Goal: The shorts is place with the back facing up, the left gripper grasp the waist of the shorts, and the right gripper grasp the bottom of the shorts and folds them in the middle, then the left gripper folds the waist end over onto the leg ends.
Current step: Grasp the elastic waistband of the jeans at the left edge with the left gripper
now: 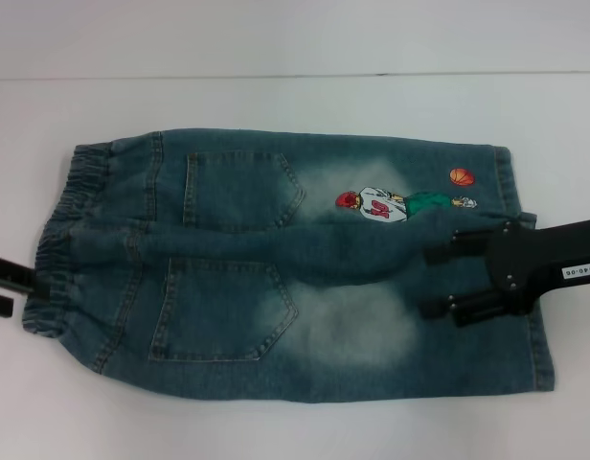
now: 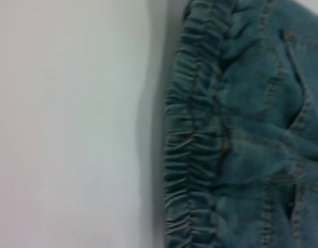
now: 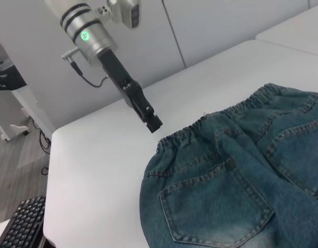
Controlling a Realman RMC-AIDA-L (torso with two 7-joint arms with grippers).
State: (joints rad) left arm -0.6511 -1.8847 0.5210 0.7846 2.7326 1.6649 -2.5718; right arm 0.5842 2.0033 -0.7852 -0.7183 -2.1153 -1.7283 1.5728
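Note:
The blue-green denim shorts (image 1: 276, 259) lie flat, back side up, with both patch pockets showing. The ruffled waist (image 1: 60, 225) is at the left and the leg ends (image 1: 541, 350) at the right. An embroidered basketball player (image 1: 381, 203) marks the far leg. My left gripper (image 1: 2, 286) is open at the table's left, just off the waist and touching no cloth. The left wrist view shows the waist (image 2: 195, 139) close up. My right gripper (image 1: 437, 283), with its white label, hovers open over the legs near the leg ends, holding nothing.
The white table (image 1: 276, 422) surrounds the shorts. The right wrist view shows the left arm (image 3: 110, 57) reaching down to the waist (image 3: 200, 129). Beyond the table edge there is a keyboard (image 3: 22, 222).

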